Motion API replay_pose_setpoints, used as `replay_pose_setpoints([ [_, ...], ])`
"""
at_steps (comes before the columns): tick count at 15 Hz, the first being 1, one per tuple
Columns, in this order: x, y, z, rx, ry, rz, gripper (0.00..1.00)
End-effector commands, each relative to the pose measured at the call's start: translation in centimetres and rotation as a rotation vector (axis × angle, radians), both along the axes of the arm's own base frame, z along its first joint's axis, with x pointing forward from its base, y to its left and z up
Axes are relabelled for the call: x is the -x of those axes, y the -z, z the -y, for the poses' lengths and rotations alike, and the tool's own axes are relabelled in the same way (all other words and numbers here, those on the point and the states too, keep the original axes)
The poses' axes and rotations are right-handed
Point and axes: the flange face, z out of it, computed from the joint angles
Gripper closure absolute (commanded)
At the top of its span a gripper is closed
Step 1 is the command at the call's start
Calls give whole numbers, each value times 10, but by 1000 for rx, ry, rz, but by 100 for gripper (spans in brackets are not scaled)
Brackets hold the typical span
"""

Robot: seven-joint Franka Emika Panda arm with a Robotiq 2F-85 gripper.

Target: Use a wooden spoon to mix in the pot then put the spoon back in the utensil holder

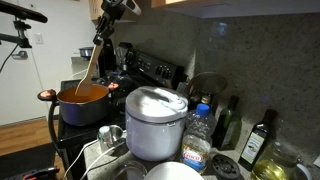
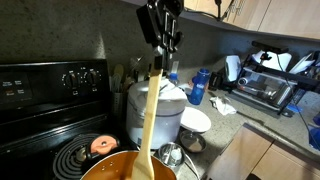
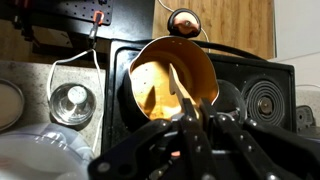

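Note:
My gripper is shut on the upper handle of the wooden spoon, a long light tan spoon that hangs down with its bowl end inside the pot. The pot is wide, dark outside and orange inside, with a copper side handle, and stands on the black stove. In an exterior view the gripper holds the spoon above the pot rim. In the wrist view the jaws clamp the spoon handle, which runs down into the pot.
A white domed cooker stands beside the pot. Bottles line the counter by the backsplash. A small steel cup sits by the stove. A toaster oven is at the far counter. The stove's control panel is behind the pot.

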Motion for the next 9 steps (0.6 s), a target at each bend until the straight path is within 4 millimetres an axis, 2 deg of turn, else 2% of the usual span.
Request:
replay_pose_setpoints([
  [1, 10, 42, -39, 52, -103, -33, 97],
  [3, 14, 63, -59, 83, -144, -39, 97],
  [5, 17, 79, -71, 113, -166, -27, 97],
  [9, 17, 93, -83, 162, -170, 20, 97],
])
